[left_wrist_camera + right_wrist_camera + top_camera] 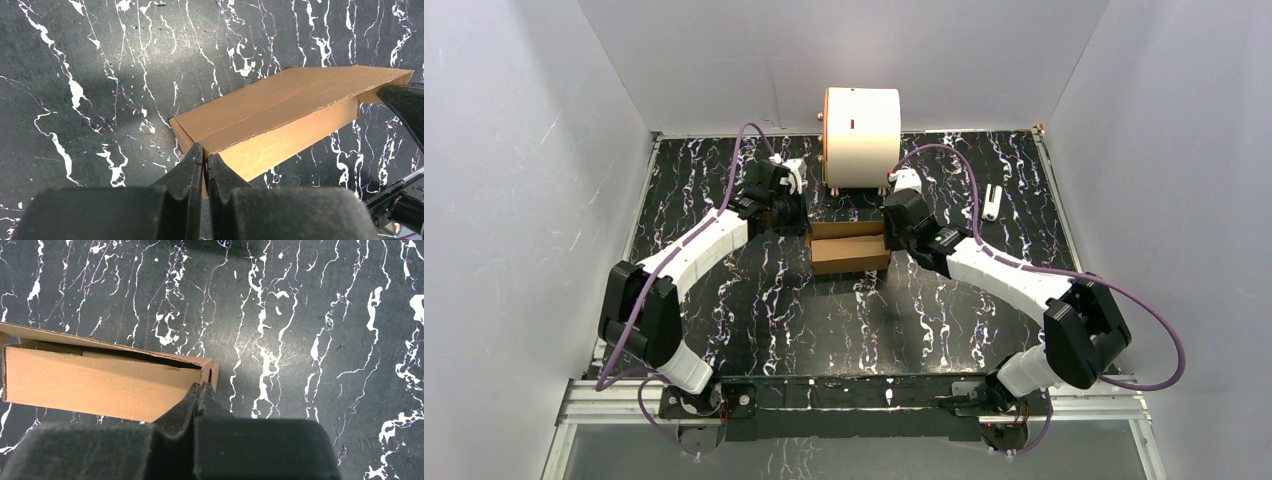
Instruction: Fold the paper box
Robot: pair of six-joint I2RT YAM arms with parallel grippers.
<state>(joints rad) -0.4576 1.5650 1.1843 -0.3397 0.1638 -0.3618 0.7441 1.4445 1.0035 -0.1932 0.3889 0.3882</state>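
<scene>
Left gripper (205,156) sits at the left end of the paper box (849,248), clenched: its two fingers stand almost together with only a thin slit between, tips against the box's far-left corner. Whether a cardboard edge is nipped in that slit cannot be told. The box is in carton form, brown, held lengthwise left to right above the black marbled table (824,320), about midway between the side edges and somewhat toward the far edge. In the right wrist view its top panel stands slightly proud of the front wall, a dark gap showing beneath it. Behind the box, at the far edge, stands a white cylinder with orange rim (861,135). Right gripper (200,387) is at the box's right end, clenched tight, tips touching the end wall; a grasp cannot be confirmed. A small white object (992,201) lies near the far-right corner.
</scene>
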